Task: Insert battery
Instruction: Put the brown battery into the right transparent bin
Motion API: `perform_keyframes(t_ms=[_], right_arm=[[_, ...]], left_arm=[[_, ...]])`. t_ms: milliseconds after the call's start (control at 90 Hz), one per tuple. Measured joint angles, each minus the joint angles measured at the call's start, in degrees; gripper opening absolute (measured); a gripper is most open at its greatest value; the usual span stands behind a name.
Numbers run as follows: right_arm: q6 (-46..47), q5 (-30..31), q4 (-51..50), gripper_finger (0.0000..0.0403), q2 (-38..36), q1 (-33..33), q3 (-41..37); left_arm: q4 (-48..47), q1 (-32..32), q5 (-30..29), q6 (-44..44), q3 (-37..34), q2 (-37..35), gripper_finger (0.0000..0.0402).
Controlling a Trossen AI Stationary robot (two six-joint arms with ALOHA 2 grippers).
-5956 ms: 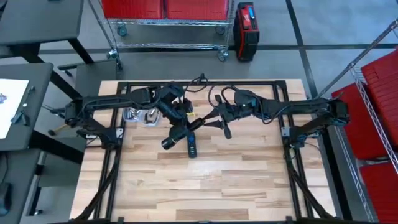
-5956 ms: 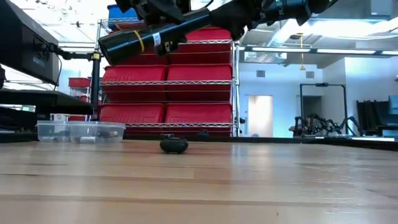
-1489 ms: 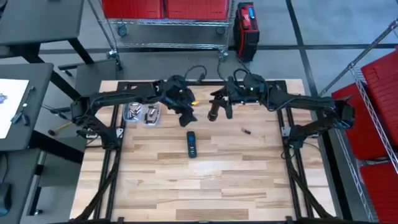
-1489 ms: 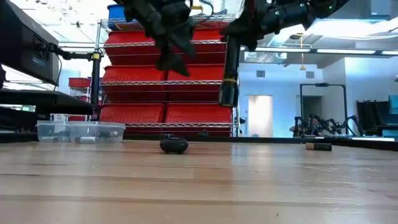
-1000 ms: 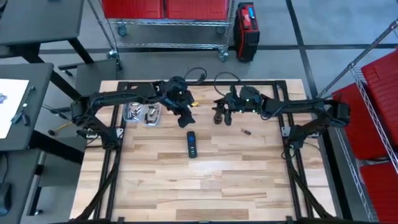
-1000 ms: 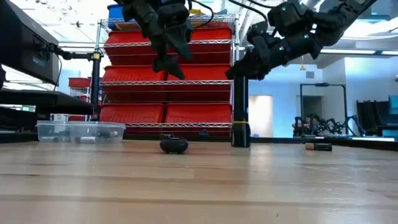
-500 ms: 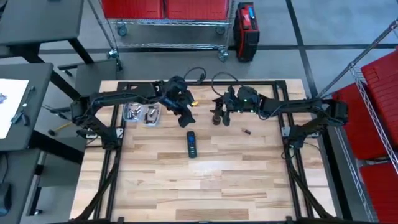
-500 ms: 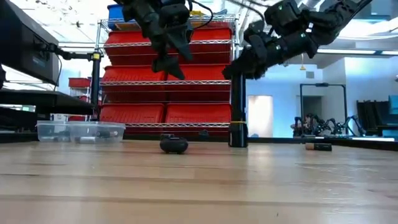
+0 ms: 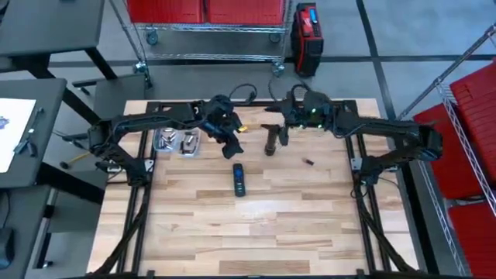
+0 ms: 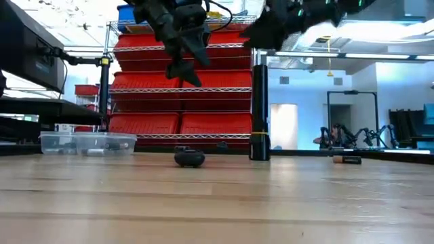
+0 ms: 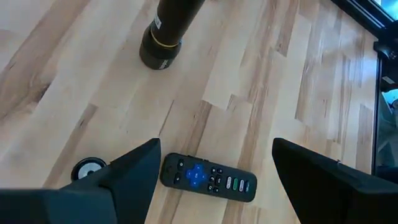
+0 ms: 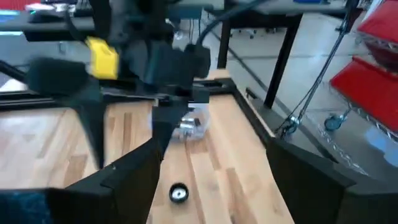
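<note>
A black flashlight (image 10: 259, 112) with a yellow band stands upright on its wide end on the table; it also shows as the flashlight (image 9: 270, 142) and the flashlight (image 11: 166, 31). My right gripper (image 9: 277, 129) hovers open above its top, toward the far edge, seen in the low view as my right gripper (image 10: 263, 30). My left gripper (image 9: 232, 142) hangs open above the table to the flashlight's left. A small battery (image 9: 308, 162) lies on the wood to the right. The round black cap (image 10: 190, 158) rests on the table below my left gripper.
A black remote (image 9: 239, 179) lies near the table's middle, nearer than both grippers. Two clear containers (image 9: 177, 141) with metal parts stand at the far left. Bare wood (image 9: 256, 232) fills the near half of the table.
My right gripper has let go of the flashlight's top and has risen, drawing back toward the far edge. The flashlight stays standing upright on the table. My left gripper has kept still.
</note>
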Motion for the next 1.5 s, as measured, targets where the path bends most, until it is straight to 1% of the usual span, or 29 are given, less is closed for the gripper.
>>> perform_keyframes(t_ms=[100,178,278,356,422,500,644,778,922,1067,1278,1389,1500], right_arm=[[1.3,1.9,-21.1,0.0281,-3.2,-0.8,7.2],[3.0,3.9,-35.4,0.0281,-5.6,-1.4,10.4],[8.2,6.2,-47.7,0.0281,-8.9,-2.2,9.3],[13.3,7.7,-51.9,0.0281,-11.1,-2.4,5.3],[17.1,8.5,-51.5,0.0281,-12.6,-2.3,0.2],[20.1,8.8,-47.5,0.0281,-13.2,-2.3,-6.5],[20.8,8.8,-40.4,0.0282,-11.6,-2.3,-19.3],[21.9,8.8,-36.0,0.0282,-8.9,-2.3,-26.0],[22.4,8.8,-32.0,0.0282,-5.4,-1.8,-27.3],[20.6,8.5,-28.4,0.0282,-0.1,-1.1,-27.3],[19.0,8.8,-27.1,0.0278,7.4,0.6,-27.0],[18.7,9.4,-27.5,0.0256,10.0,1.1,-26.8],[18.6,9.9,-27.6,0.0212,10.7,1.1,-26.8]], left_arm=[[-0.4,0.0,0.0,-0.3,0.0,0.0,0.0285],[-1.0,0.0,0.0,-0.3,0.0,0.0,0.0285],[-1.3,0.0,0.0,-0.3,0.0,0.0,0.0285],[-1.4,0.0,-0.1,-0.4,0.0,0.0,0.0285],[-1.4,0.0,-0.1,-0.4,0.0,0.0,0.0285],[-1.4,0.0,-0.2,-0.4,0.0,0.0,0.0285],[-1.4,0.0,-0.2,-0.1,0.0,0.0,0.0285],[-1.4,0.0,-0.2,-0.3,0.0,0.0,0.0285],[-1.4,0.0,-0.2,-0.3,0.0,0.0,0.0285],[-1.5,0.0,-0.2,-0.3,0.0,0.0,0.0285],[-1.5,0.0,-0.2,-0.3,0.0,0.0,0.0285],[-1.5,0.0,-0.2,-0.3,0.0,0.0,0.0285],[-1.5,0.0,-0.2,-0.4,0.0,0.0,0.0285]])
